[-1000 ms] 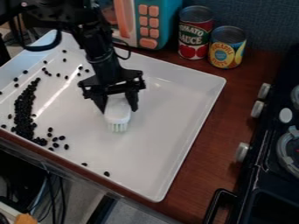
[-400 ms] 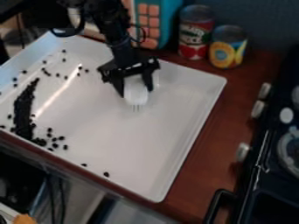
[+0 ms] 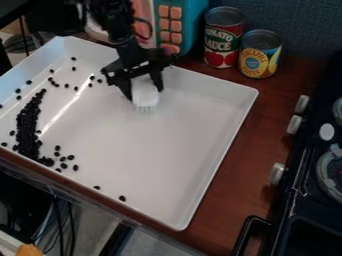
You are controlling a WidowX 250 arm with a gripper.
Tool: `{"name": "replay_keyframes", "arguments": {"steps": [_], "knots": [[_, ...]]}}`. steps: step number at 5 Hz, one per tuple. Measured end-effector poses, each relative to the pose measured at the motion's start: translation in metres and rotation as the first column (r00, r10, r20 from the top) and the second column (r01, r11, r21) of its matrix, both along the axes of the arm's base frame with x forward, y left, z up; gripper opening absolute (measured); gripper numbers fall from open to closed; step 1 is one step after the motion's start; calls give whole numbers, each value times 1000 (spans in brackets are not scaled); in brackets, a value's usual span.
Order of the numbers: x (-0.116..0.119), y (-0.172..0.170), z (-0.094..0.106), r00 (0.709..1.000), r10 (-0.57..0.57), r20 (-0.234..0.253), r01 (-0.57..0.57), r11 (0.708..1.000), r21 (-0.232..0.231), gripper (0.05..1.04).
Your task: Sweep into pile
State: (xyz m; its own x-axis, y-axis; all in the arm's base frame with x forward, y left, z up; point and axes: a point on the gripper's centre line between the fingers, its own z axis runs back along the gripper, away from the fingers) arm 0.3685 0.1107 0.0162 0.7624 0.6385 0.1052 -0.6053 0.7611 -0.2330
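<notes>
The black gripper (image 3: 143,89) hangs over the upper middle of the white tray (image 3: 153,160), shut on a white brush (image 3: 144,94) whose pale bristles point down. Whether the bristles touch the tray I cannot tell. Black beans lie in a long dense pile (image 3: 28,125) along the tray's left side. Several loose beans (image 3: 63,159) are scattered at the pile's lower right, and more lie above it toward the tray's upper left. Two single beans (image 3: 122,198) rest near the front edge. The brush is well to the right of the pile.
A tomato sauce can (image 3: 222,37) and a pineapple can (image 3: 259,54) stand behind the tray's upper right edge. A toy microwave (image 3: 175,25) is at the back. Along the right side is a black toy stove (image 3: 307,185) with knobs.
The gripper, with the brush in it, has moved up the view toward the tray's back edge, first rightward and then slightly back left. The beans look unmoved.
</notes>
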Motion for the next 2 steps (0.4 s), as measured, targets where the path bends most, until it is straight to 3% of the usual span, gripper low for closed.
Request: {"name": "replay_keyframes", "arguments": {"steps": [2], "knots": [[0,41,3,995,105,-4,-105,994,-20,750]]}}
